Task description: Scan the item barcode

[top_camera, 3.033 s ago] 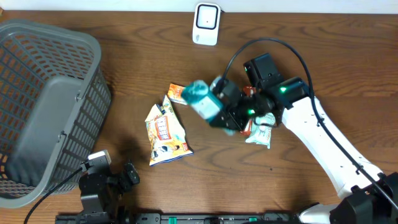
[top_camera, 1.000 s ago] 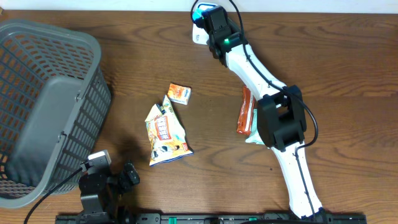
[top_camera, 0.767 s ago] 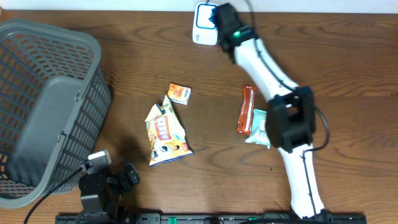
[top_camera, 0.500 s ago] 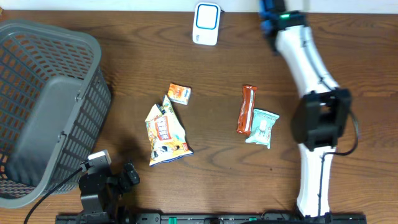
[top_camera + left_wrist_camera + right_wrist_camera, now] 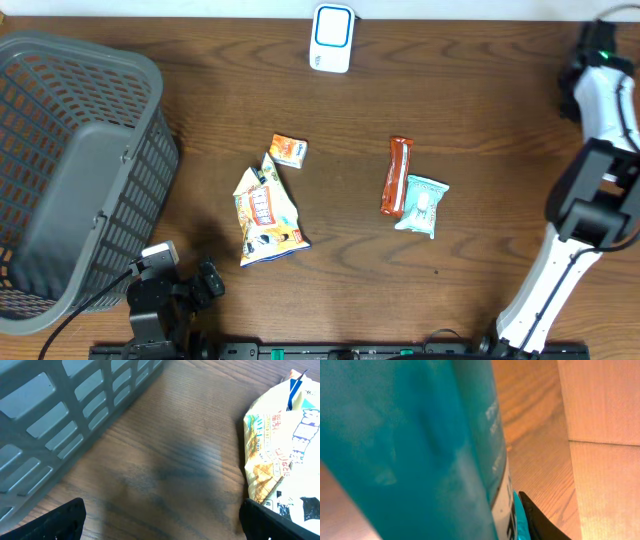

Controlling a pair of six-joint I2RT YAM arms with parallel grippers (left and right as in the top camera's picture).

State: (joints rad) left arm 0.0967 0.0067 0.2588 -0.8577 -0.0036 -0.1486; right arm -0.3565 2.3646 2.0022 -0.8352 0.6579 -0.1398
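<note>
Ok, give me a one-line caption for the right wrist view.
Held teal item fills the frame, one black fingertip at its lower right, wooden table behind.

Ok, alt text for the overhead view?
Wooden table from above: a grey basket at left, a white scanner at the far edge, and mid-table a yellow snack bag, small orange packet, red bar and pale teal packet. The right arm reaches along the right edge; the left arm rests near left.
</note>
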